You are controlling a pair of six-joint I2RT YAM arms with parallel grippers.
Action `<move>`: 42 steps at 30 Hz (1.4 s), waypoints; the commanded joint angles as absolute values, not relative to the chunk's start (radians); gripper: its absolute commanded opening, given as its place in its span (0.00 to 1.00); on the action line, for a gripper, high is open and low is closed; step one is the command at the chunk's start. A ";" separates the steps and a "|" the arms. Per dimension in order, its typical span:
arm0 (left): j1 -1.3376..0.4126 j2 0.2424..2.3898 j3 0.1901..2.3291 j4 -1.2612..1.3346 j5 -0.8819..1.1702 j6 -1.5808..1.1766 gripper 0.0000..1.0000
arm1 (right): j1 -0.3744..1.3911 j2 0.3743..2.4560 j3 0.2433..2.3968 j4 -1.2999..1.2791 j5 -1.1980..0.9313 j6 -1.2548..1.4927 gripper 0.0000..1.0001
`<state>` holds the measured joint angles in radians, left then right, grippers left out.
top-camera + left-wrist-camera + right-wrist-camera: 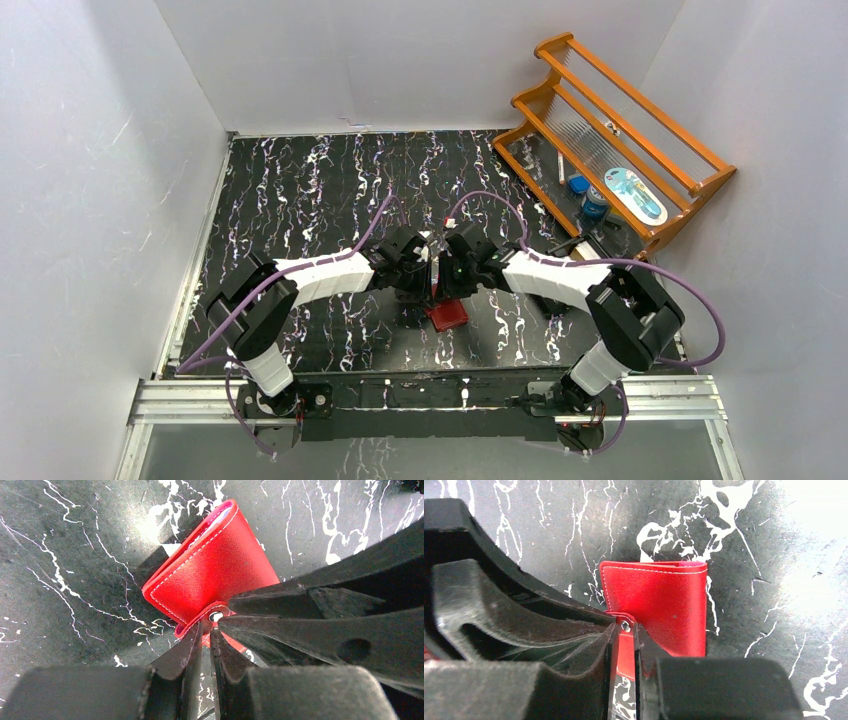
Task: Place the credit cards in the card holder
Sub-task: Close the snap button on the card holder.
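Observation:
The card holder (447, 314) is a red stitched case, folded shut, hanging tilted just over the black marbled table at the centre. Both grippers meet at its snap tab. In the left wrist view the holder (215, 565) lies ahead of my left gripper (206, 630), whose jaws pinch the tab beside the metal snap (216, 616). In the right wrist view the holder (664, 605) hangs past my right gripper (625, 630), with the red tab filling the narrow gap between its jaws. From above, the left gripper (424, 268) and the right gripper (447, 268) face each other. No credit cards show.
An orange wooden rack (625, 95) stands at the back right, with a blue-and-white packet (633, 193) and a small blue-capped bottle (596, 203) in it. White walls close in the table on three sides. The arm bases sit on the metal rail at the near edge.

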<state>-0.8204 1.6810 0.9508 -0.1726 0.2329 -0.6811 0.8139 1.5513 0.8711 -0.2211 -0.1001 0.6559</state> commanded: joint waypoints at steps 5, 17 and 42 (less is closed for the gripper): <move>-0.822 1.651 0.969 -0.181 0.238 -0.671 0.11 | 0.816 1.581 0.894 -0.201 -0.102 0.657 0.27; -0.822 1.652 0.968 -0.176 0.239 -0.671 0.11 | 0.810 1.600 0.883 -0.198 -0.112 0.661 0.36; -0.821 1.575 0.996 -0.230 0.158 -0.679 0.20 | 0.807 1.513 0.867 -0.197 -0.100 0.645 0.00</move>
